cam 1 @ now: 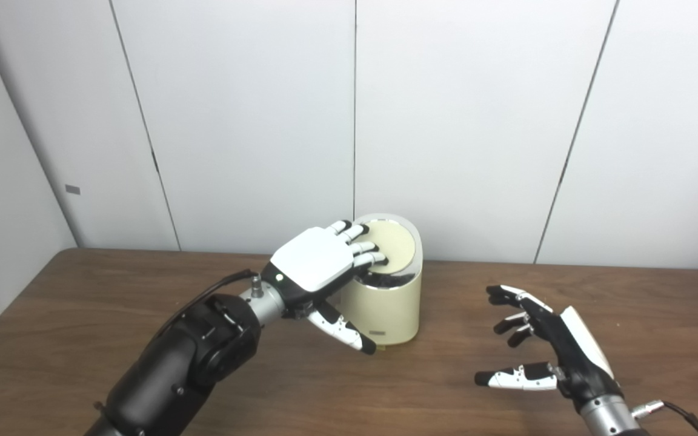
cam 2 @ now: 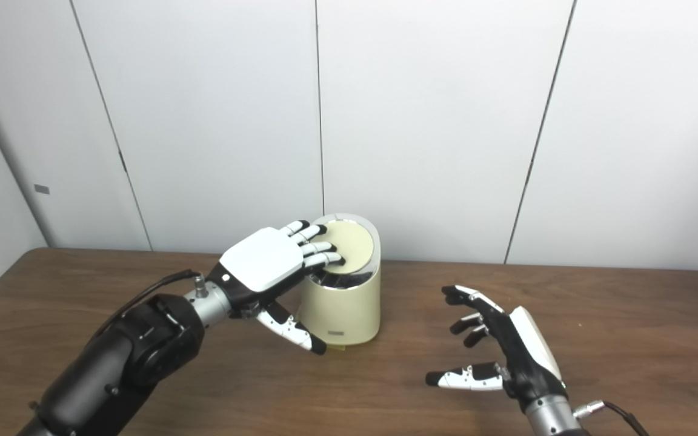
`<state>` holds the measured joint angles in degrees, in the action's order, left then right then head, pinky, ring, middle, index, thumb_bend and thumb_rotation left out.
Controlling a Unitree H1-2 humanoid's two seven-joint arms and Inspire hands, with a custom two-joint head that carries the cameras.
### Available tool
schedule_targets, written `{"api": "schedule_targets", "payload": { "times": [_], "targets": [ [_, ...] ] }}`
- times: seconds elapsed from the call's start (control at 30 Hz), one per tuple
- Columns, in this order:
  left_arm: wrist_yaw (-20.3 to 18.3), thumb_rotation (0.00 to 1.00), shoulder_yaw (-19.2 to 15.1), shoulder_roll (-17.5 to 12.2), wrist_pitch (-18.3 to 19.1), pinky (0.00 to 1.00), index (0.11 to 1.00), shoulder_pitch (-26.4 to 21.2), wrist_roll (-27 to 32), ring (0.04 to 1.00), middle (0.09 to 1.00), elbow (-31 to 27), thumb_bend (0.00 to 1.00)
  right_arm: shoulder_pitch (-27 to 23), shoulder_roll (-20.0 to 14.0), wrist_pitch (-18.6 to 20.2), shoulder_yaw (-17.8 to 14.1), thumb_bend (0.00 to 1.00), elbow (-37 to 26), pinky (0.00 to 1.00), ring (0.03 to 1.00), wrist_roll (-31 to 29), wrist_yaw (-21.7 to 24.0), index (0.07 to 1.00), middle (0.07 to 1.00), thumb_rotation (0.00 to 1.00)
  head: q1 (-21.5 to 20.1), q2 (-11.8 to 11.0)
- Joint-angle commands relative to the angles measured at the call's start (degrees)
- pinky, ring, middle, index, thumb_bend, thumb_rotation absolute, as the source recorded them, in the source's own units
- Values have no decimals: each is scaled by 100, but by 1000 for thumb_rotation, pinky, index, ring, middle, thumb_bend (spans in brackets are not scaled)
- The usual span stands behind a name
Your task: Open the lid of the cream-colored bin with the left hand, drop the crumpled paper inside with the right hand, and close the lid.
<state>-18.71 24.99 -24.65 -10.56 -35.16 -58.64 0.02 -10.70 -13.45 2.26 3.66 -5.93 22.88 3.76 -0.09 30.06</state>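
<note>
The cream-colored bin [cam 1: 385,309] stands upright on the table near the back wall. Its round lid [cam 1: 396,243] is on top, with a shiny rim showing dark reflections at its near edge. My left hand [cam 1: 319,261] is over the bin's left side, palm down, with its fingers stretched flat on the lid and its thumb hanging beside the bin's wall. It grips nothing. My right hand [cam 1: 543,339] hovers open and empty to the right of the bin, fingers spread toward it. No crumpled paper is in view.
The brown wooden table [cam 1: 82,315] runs across the whole picture. White wall panels [cam 1: 476,121] stand right behind the bin. A black cable [cam 1: 682,415] leads off my right wrist.
</note>
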Motion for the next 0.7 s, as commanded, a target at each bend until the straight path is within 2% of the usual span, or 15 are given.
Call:
{"api": "schedule_targets", "payload": {
  "times": [0.0,0.2,0.4,0.67],
  "targets": [
    [-93,770,140,30,16,1000,898,-209,-214,1000,910,205,1000,-124,-14,-39,-51,823,-253,483,613,-21,-74,795,790,44,-9,11],
    [-312,781,366,84,121,1000,865,-246,-475,1000,860,335,1000,-91,-3,20,-67,811,-331,492,622,-28,-59,800,798,47,-39,30],
    [-532,784,492,43,141,1000,782,-260,-368,994,786,322,1000,-59,-11,68,-91,797,-407,497,626,-35,-36,802,801,45,-41,46],
    [-944,806,678,-31,156,1000,740,-342,-264,986,747,293,1000,-79,-17,22,-102,796,-378,492,622,-66,-57,800,797,43,-35,76]
  ]
}}
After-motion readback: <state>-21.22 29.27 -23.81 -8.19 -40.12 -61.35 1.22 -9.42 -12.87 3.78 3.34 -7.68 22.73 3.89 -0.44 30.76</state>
